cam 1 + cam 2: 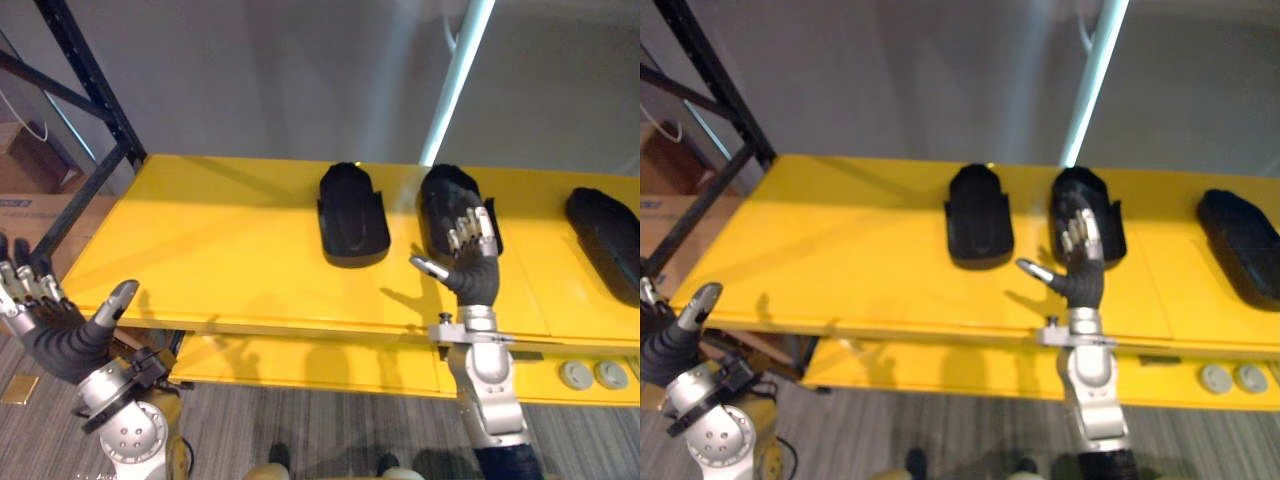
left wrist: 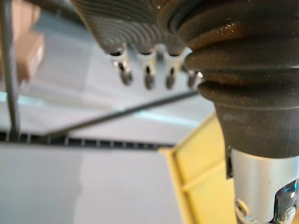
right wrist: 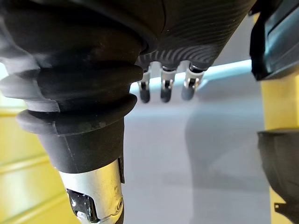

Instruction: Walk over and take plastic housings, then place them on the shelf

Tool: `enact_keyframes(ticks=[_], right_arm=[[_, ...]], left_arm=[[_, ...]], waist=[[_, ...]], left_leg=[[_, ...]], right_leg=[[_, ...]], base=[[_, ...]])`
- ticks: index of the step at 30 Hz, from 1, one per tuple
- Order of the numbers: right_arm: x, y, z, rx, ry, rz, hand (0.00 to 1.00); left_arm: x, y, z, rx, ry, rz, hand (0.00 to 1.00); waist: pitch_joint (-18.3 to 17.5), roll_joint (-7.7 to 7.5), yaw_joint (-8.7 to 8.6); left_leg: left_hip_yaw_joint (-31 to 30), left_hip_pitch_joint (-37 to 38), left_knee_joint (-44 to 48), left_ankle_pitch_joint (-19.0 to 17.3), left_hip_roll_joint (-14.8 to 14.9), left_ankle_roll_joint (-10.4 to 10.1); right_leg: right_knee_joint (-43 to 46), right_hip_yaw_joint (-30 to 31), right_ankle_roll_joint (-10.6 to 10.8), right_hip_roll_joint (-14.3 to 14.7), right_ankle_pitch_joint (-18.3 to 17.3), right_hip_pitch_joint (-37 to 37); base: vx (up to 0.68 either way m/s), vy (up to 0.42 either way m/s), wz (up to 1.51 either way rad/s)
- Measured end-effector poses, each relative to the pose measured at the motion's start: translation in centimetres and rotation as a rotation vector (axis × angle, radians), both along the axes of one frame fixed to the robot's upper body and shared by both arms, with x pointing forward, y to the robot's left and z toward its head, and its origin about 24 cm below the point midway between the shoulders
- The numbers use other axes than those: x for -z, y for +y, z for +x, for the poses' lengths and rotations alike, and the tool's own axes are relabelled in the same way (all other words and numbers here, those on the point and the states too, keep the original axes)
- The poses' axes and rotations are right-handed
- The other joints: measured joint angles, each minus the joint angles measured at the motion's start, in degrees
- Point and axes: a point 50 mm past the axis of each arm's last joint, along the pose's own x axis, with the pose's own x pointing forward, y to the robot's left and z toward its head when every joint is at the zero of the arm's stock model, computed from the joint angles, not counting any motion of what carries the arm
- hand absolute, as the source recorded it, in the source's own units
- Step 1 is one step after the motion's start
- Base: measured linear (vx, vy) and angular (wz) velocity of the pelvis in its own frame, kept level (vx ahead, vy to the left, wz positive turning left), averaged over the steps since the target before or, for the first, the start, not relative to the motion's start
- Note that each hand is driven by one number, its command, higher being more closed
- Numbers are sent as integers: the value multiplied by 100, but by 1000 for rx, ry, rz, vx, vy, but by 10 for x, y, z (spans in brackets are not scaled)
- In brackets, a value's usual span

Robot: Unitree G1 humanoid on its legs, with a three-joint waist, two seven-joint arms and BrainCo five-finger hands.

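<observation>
right robot hand [image 1: 472, 270] spread, empty | plastic housing [image 1: 445, 190] at fingertips | left robot hand [image 1: 55, 335] spread, idle | pull straight back, avoid nudging

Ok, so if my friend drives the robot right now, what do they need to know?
Left hand: open, holding nothing, low beside the yellow shelf's left end.
Right hand: open with straight fingers, at the near end of the middle housing; I cannot tell whether it touches it.
Things: three black housings lie on the shelf, the left housing, the middle one and the right housing, set apart from each other.
Done: those three are placed.
Left: probably draw the right hand clear, then fetch any more housings.
</observation>
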Motion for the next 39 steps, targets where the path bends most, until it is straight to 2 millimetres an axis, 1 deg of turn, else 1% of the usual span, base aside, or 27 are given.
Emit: enact_keyframes(ticks=[1, 3, 4, 5, 6, 7, 8, 9, 10, 12, 13, 14, 15, 17, 19, 21, 23, 26, 28, 31, 35, 39], right_arm=[[0, 0, 2, -1, 8, -2, 0], [-1, 2, 6, -3, 14, -4, 0], [-2, 3, 11, -5, 17, -6, 0], [-2, 3, 15, -5, 25, -9, 0], [-1, 4, 17, -5, 30, -9, 0], [0, 4, 21, -6, 41, -11, 0], [3, 4, 25, -6, 63, -18, 0], [5, 4, 28, -7, 80, -24, 0], [5, 4, 30, -8, 88, -28, 0], [7, 3, 39, -12, 117, -49, 0], [8, 3, 41, -14, 124, -56, 0], [8, 3, 45, -15, 133, -66, 0], [8, 2, 49, -15, 145, -70, 0], [7, 2, 55, -14, 159, -78, 0], [1, 2, 62, -16, 150, -89, 0], [-6, 3, 69, -15, 139, -99, 0], [-11, 5, 74, -16, 136, -103, 0], [-15, 5, 78, -15, 141, -106, 0], [-18, 6, 80, -12, 135, -107, 0], [-28, 3, 85, 16, 120, -119, 0], [-30, 3, 87, 48, 118, -164, 0], [-31, 1, 88, 78, 131, -177, 0]], left_arm=[[6, 7, -1, -61, 47, -5, 0], [18, 15, -2, -116, 122, -21, 0], [38, 25, -4, -175, 221, -63, 0], [54, 32, -5, -207, 293, -98, 0], [66, 36, -7, -224, 341, -128, 0], [83, 42, -11, -246, 405, -183, 0], [110, 49, -18, -285, 508, -257, 0], [126, 52, -25, -306, 564, -303, 0], [135, 53, -29, -320, 602, -329, 0], [176, 55, -51, -376, 773, -428, 0], [185, 54, -56, -385, 807, -455, 0], [201, 51, -66, -402, 859, -521, 0], [212, 48, -75, -409, 899, -577, 0], [222, 46, -83, -413, 939, -615, 0], [227, 44, -84, -394, 959, -635, 0], [237, 38, -89, -366, 981, -710, 0], [244, 33, -92, -332, 1021, -739, 0], [249, 29, -89, -253, 1053, -750, 0], [252, 24, -86, -192, 1067, -768, 0], [255, 11, -68, -60, 1077, -761, 0], [254, 4, -57, 8, 1073, -744, 0], [253, 1, -46, 47, 1064, -726, 0]], waist=[[-7, -12, 0], [-8, -13, 7], [-8, -12, 16], [-8, -12, 20], [-8, -12, 30], [-10, -16, 50], [-17, -28, 100], [-24, -38, 125], [-27, -43, 133], [-32, -52, 154], [-33, -54, 159], [-34, -65, 176], [-25, -74, 193], [-1, -94, 237], [68, -91, 282], [159, -33, 305], [244, 7, 306], [389, 14, 329], [487, 31, 329], [699, 80, 328], [789, 104, 321], [944, 193, 300]], left_leg=[[-9, 18, 0, 0, -1, 0], [-10, 35, -2, -1, -2, 0], [-4, 19, -5, -1, 0, 0], [-4, 17, -8, -4, 3, -1], [-4, 14, -9, -4, 9, -2], [2, 13, -9, -1, 20, -6], [10, 2, -9, 5, 39, -16], [12, -3, -9, 10, 45, -24], [13, -28, -9, 19, 53, -35], [3, -157, -8, 50, 93, -40], [0, -202, -7, 55, 94, -40], [6, -216, -6, 63, 99, -37], [2, -228, -3, 68, 111, -33], [4, -243, 1, 68, 133, -38], [-9, -292, 2, 77, 158, -51], [-12, -293, 0, 83, 179, -61], [-12, -292, 0, 86, 188, -65], [-16, -300, 4, 94, 210, -75], [-12, -306, 23, 95, 211, -76], [-7, -317, 24, 112, 196, -70], [-3, -403, 26, 120, 186, -62], [-2, -400, 27, 120, 188, -62]], right_leg=[[-1, -10, -1, -1, 0, 38], [-1, -14, -4, -6, -2, 68], [0, -9, -13, -6, -8, 69], [2, -9, -23, -1, -17, 67], [4, -8, -37, 5, -27, 61], [8, -1, -78, 14, -54, 52], [9, 4, -89, 29, -75, 25], [19, 8, -93, 39, -78, -15], [36, 10, -97, 43, -80, -48], [55, 16, -101, 49, -75, -164], [57, 15, -102, 49, -71, -187], [67, 27, -95, 53, -60, -236], [63, 29, -95, 71, -10, -240], [63, 32, -103, 95, -10, -239], [60, 30, -118, 121, -11, -259], [66, 31, -137, 138, -20, -260], [69, 32, -141, 142, -22, -260], [85, 32, -156, 144, -32, -277], [113, 39, -163, 143, -37, -301], [188, 56, -166, 139, -40, -384], [254, 101, -176, 130, -49, -523], [320, 122, -199, 124, -90, -550]], base=[[14, 8, 7], [-14, 7, 2], [-42, 2, -1], [-45, 0, -1], [0, 0, 0], [0, 0, 0], [-21, -15, -4], [0, 0, 0], [0, 0, 0], [-5, -20, 5], [0, 0, 0], [0, 0, 0], [0, 0, 0], [0, 0, 0], [0, 0, 0], [0, 0, 0], [0, 0, 0], [0, 0, 0], [0, 0, 0], [0, 0, 0], [-3, 0, -1], [0, 0, 0]])
